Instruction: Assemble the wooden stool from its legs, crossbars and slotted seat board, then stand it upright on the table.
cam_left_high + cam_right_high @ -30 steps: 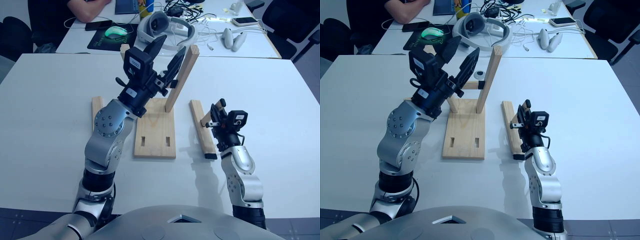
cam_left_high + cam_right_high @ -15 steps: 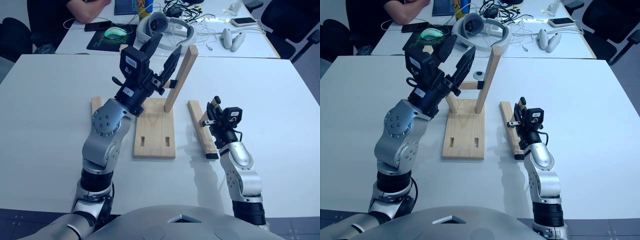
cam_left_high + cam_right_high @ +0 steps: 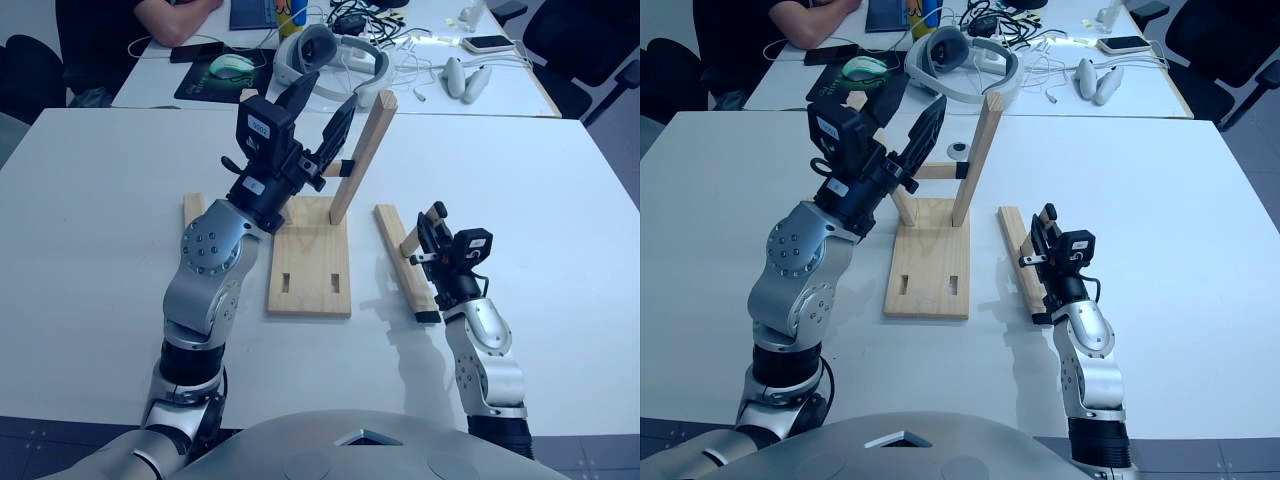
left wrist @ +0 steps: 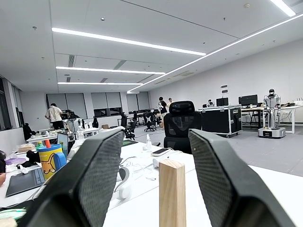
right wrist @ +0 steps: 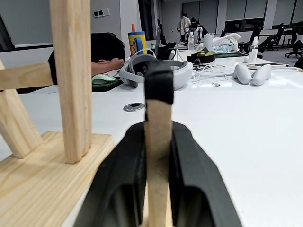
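The left arm (image 3: 215, 260) bends up from the table's (image 3: 100, 200) near edge, left gripper (image 3: 330, 95) held high over the middle, jaws partly open. The right arm (image 3: 480, 340) stands toward the right edge, right gripper (image 3: 428, 235) low, jaws clamped on a wooden crossbar (image 5: 157, 137).

The slotted seat board (image 3: 310, 268) is lying flat on the white tabletop (image 3: 545, 190), with an upright leg (image 3: 362, 150) leaning out of its far end. The left gripper (image 3: 330, 92) is hovering raised just beside that leg, fingers spread apart. The right gripper (image 3: 428, 240) is sitting low, clamping a crossbar just right of the board.
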